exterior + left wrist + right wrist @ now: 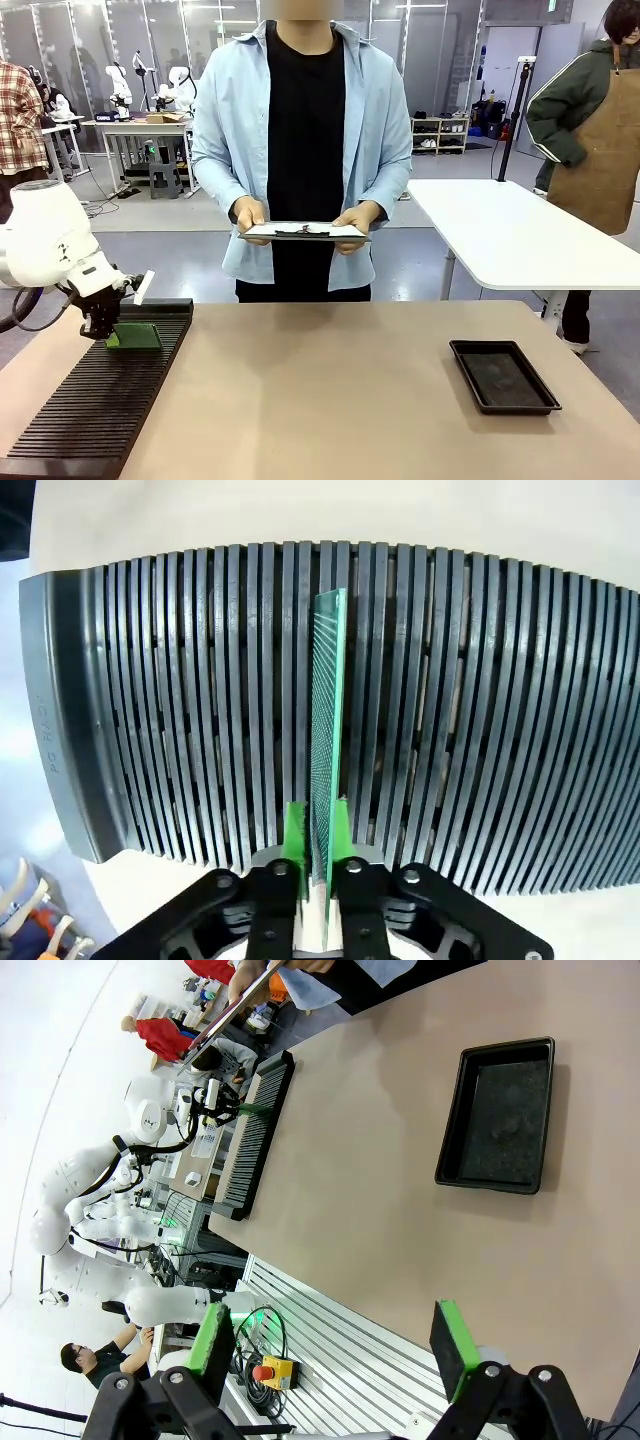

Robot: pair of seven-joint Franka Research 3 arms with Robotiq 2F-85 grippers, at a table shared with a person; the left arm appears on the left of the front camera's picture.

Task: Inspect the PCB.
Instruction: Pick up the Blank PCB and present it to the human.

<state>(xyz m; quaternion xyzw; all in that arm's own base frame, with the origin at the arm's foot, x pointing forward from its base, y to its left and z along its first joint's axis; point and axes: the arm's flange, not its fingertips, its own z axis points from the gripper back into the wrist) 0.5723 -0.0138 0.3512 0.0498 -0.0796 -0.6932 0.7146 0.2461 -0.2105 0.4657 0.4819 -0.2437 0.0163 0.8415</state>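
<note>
Left jaws are pinching the PCB (327,710) at its near edge. The board is standing edgewise in the slotted rack (150,680), its long axis running toward 12 o'clock (left wrist view). Right jaws are gaping wide, well apart.

The PCB (325,740) is showing a smooth, faintly glossy green face with fine pale print, while the slotted rack (180,680) is looking like matt dark grey plastic. The tabletop (320,380) is presenting a smooth, matt tan surface, and the black tray (503,376) is appearing plastic, perhaps with a dull, scuffed floor.
</note>
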